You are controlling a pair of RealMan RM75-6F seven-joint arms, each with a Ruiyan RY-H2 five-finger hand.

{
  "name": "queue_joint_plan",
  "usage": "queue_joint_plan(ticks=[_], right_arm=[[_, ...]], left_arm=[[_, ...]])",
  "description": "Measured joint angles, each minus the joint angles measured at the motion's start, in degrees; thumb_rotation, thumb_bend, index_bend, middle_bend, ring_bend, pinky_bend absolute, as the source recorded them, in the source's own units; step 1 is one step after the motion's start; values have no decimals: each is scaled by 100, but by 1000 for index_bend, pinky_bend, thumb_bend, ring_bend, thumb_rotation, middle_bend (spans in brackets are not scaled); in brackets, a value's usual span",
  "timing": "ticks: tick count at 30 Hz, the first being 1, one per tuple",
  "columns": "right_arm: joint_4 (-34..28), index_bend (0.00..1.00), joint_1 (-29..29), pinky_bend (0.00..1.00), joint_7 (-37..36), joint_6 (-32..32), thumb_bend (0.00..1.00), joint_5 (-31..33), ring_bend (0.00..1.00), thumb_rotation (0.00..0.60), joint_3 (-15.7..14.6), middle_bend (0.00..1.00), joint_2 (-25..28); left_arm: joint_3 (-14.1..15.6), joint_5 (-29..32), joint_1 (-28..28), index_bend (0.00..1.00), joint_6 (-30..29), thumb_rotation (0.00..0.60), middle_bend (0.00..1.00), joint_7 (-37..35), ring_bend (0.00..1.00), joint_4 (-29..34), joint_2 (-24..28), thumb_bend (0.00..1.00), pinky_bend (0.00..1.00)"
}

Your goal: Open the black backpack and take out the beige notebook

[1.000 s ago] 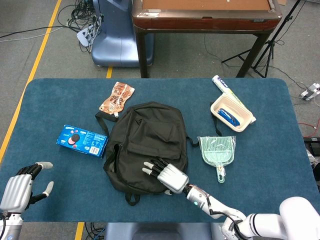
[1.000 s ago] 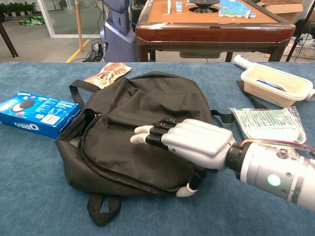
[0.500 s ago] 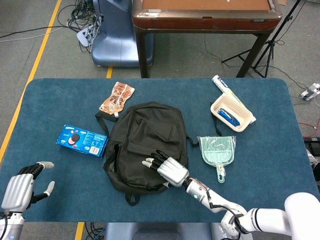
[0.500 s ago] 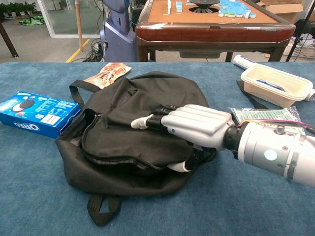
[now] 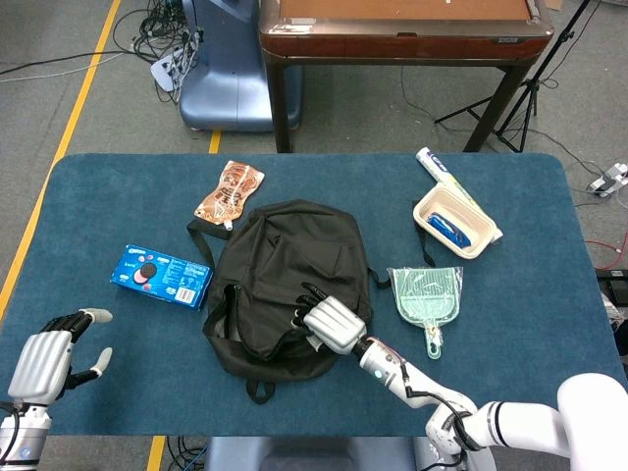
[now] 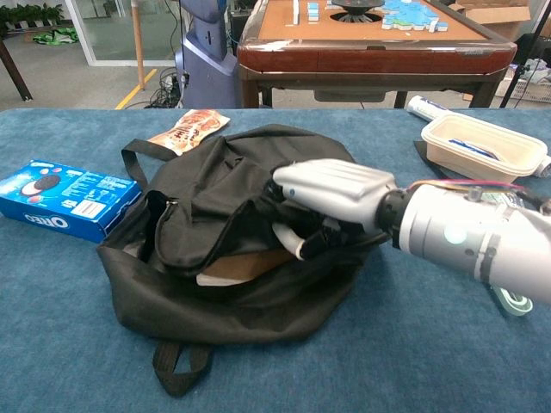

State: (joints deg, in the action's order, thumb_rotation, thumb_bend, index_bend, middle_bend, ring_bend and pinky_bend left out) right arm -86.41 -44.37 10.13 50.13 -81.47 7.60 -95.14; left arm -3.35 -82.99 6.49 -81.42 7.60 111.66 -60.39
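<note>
1. Lifted since a second ago, the top flap of the black backpack now gapes, and the right hand, which lay flat on it, grips the bunched fabric with curled fingers.
2. Inside the opening, the beige notebook shows a tan edge near the front.
3. To the far right, a cream tray holds a blue item.
4. At the near left, the left hand hovers off the blue surface, fingers spread, holding nothing.
</note>
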Motion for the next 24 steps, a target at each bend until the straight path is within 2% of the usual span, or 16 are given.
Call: queue_joint_plan(ticks=[6, 15, 24], right_arm=[[10, 655, -85, 30, -323, 2, 748, 668, 223, 600, 556, 482, 27], [43, 655, -245, 30, -390, -73, 748, 2245, 224, 600, 1246, 482, -9], [141, 655, -409, 30, -247, 113, 748, 3366, 224, 600, 1637, 468, -124]], left_arm=[[-166, -123, 410, 343, 408, 600, 312, -170, 304, -99, 125, 309, 248], [-269, -984, 1197, 390, 1041, 600, 415, -946, 362, -471, 113, 309, 342], [-265, -2133, 2272, 447, 1437, 600, 487, -1994, 415, -1568, -730, 309, 414]])
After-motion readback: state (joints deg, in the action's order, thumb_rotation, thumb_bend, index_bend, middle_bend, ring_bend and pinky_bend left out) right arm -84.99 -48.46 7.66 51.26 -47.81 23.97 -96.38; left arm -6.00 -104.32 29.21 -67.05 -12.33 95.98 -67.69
